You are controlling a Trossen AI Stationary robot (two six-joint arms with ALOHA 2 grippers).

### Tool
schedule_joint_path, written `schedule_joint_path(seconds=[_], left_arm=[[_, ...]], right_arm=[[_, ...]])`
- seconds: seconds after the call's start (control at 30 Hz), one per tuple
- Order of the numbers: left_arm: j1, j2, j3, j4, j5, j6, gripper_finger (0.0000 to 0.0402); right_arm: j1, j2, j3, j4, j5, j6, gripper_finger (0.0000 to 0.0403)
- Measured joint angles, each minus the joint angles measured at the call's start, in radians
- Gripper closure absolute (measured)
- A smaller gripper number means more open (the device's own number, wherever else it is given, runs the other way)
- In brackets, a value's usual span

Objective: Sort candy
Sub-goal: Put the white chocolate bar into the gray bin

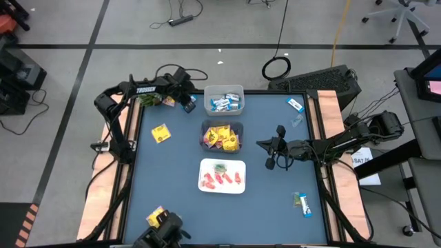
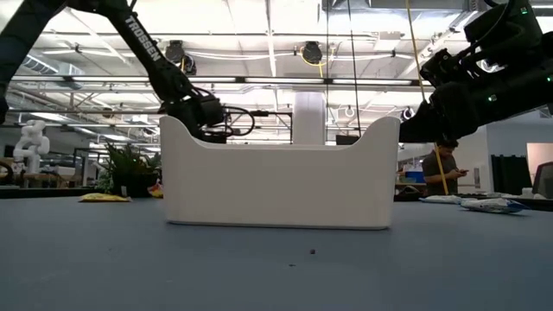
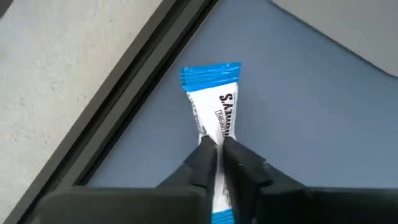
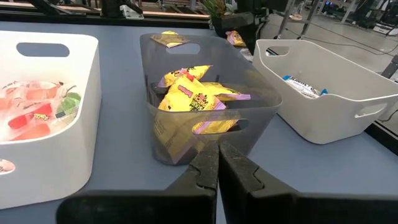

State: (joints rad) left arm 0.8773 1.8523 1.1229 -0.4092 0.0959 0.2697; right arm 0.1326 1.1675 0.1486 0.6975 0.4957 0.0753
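Observation:
My left gripper (image 1: 187, 104) is over the table's far left part, beside the white bin (image 1: 224, 90) of blue-and-white bars, and is shut on one such bar (image 3: 216, 106). My right gripper (image 1: 262, 145) hovers shut and empty just right of the grey bin (image 1: 222, 125) of yellow packets (image 4: 189, 93). A second white bin (image 1: 222, 189) holds red and green pieces (image 4: 37, 106). Loose sweets lie flat on the blue mat: a yellow packet (image 1: 160, 133), a blue bar (image 1: 295, 104) and a blue-and-green pair (image 1: 302, 203). My left gripper pinches the blue-and-white bar between its two fingers (image 3: 202, 158), around mid-length (image 3: 219, 134). The bar runs along the fingers. Its crimped blue end (image 3: 211, 73) sticks out ahead of the tips and its other end (image 3: 222, 214) shows behind them. It still lies on the mat.
The three bins stand in a row down the table's middle. A yellow packet (image 1: 167, 101) and a green leafy object (image 1: 146, 100) lie under the left arm. Wooden rails (image 1: 329, 110) edge the mat on both sides. Open mat lies left and right of the bins.

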Motion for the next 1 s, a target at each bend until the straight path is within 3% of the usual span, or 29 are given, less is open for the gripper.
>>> schedule_joint_path(seconds=[0.07,0.2,0.43,0.63,0.77,1.0], left_arm=[[-0.009,0.000,0.000,0.000,0.000,0.016,0.0390],[-0.016,-0.028,0.000,-0.002,0.002,0.033,0.0395],[-0.022,-0.200,0.000,0.003,0.006,-0.002,0.0399],[-0.109,-0.320,0.001,0.048,0.129,-0.081,0.0400],[-0.207,-0.315,0.017,0.063,0.131,-0.076,0.0400],[-0.284,-0.186,0.163,0.093,0.005,-0.028,0.0401]], right_arm=[[0.000,0.000,0.000,0.000,0.000,0.000,0.0403],[0.000,0.000,0.000,0.000,0.000,0.000,0.0403],[-0.001,0.000,0.000,-0.006,0.001,-0.001,0.0403],[-0.011,0.000,0.000,-0.006,0.001,0.002,0.0403],[-0.016,0.000,0.000,-0.006,0.001,0.017,0.0403],[-0.018,0.000,0.000,0.001,0.002,0.018,0.0403]])
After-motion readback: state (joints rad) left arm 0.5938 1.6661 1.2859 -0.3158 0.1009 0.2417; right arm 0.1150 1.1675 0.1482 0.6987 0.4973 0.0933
